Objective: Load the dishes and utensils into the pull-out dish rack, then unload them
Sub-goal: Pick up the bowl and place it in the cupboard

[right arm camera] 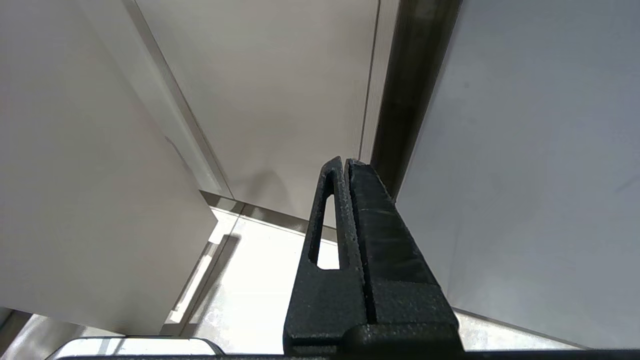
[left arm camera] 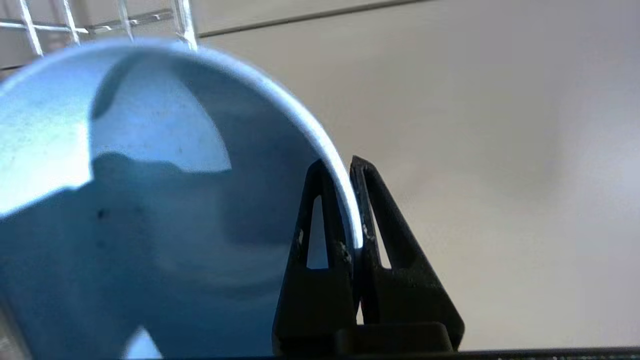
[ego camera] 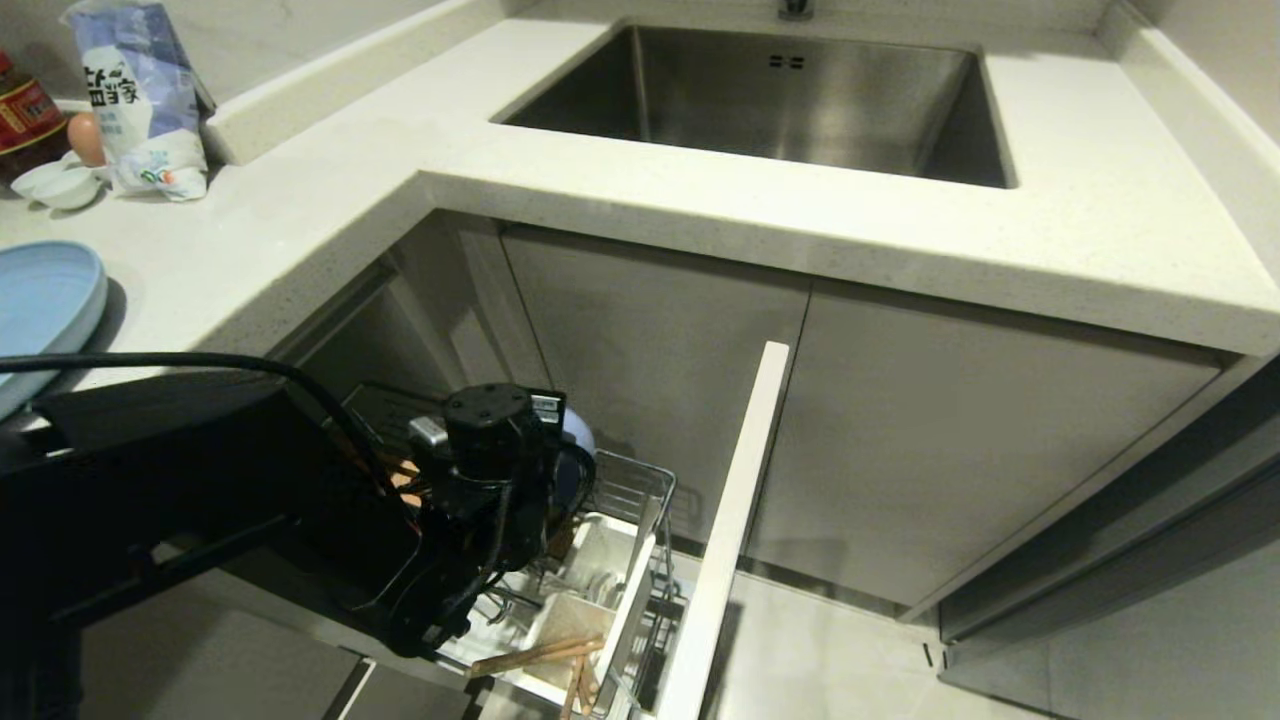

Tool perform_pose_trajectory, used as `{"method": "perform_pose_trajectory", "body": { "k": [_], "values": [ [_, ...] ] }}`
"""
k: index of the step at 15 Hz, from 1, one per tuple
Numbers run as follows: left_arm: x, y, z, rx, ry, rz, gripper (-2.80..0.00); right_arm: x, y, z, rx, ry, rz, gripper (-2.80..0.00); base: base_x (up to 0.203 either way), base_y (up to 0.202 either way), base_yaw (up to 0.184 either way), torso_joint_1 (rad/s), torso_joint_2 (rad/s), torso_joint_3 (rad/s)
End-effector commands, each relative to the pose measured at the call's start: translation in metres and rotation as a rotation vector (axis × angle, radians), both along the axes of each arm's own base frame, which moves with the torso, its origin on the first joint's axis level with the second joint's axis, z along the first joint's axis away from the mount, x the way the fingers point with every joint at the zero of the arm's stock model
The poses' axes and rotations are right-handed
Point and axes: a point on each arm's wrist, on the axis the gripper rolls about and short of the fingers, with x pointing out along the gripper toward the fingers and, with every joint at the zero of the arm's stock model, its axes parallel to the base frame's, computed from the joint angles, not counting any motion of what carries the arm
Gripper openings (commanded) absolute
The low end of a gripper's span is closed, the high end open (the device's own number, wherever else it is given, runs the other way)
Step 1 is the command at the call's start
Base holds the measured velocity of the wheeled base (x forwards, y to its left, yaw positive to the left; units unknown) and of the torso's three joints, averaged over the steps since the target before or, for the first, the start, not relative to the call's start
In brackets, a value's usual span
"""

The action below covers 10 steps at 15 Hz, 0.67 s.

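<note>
My left gripper (left arm camera: 340, 162) is shut on the rim of the pale-blue bowl (left arm camera: 150, 175), one finger inside and one outside. In the head view the left arm's wrist (ego camera: 490, 450) hangs over the pull-out dish rack (ego camera: 640, 490), with only a sliver of the bowl (ego camera: 578, 432) showing behind it. Wooden chopsticks (ego camera: 540, 655) lie in the rack's white caddy (ego camera: 600, 560). The pale-blue plate (ego camera: 40, 300) sits on the counter at far left. My right gripper (right arm camera: 346, 161) is shut and empty, facing cabinet doors and floor.
The rack's white panel front (ego camera: 735, 520) juts out from the cabinet below the steel sink (ego camera: 780, 100). On the counter's far left stand a bag (ego camera: 140, 100), a bottle (ego camera: 25, 110), an egg (ego camera: 85, 135) and small white saucers (ego camera: 60, 185).
</note>
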Motion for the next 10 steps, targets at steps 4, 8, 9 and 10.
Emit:
{"method": "perform_pose_trajectory", "body": {
  "k": [4, 8, 9, 10],
  "values": [
    [-0.013, 0.007, 0.014, -0.103, -0.03, -0.018, -2.8, 0.002, 0.0, -0.006, 0.0, 0.022, 0.001, -2.8, 0.0, 0.0, 0.0, 0.0, 0.0, 0.0],
    [-0.017, 0.009, 0.015, -0.109, -0.023, -0.034, -2.8, 0.002, 0.0, -0.006, 0.0, 0.022, 0.001, -2.8, 0.0, 0.0, 0.0, 0.0, 0.0, 0.0],
    [-0.017, 0.01, 0.013, -0.105, -0.012, -0.032, -2.8, 0.002, 0.0, -0.006, 0.0, 0.022, 0.001, -2.8, 0.0, 0.0, 0.0, 0.0, 0.0, 0.0],
    [-0.016, 0.011, 0.012, -0.106, 0.003, -0.03, -2.8, 0.002, 0.0, -0.006, 0.0, 0.022, 0.001, -2.8, 0.0, 0.0, 0.0, 0.0, 0.0, 0.0]
  ]
}}
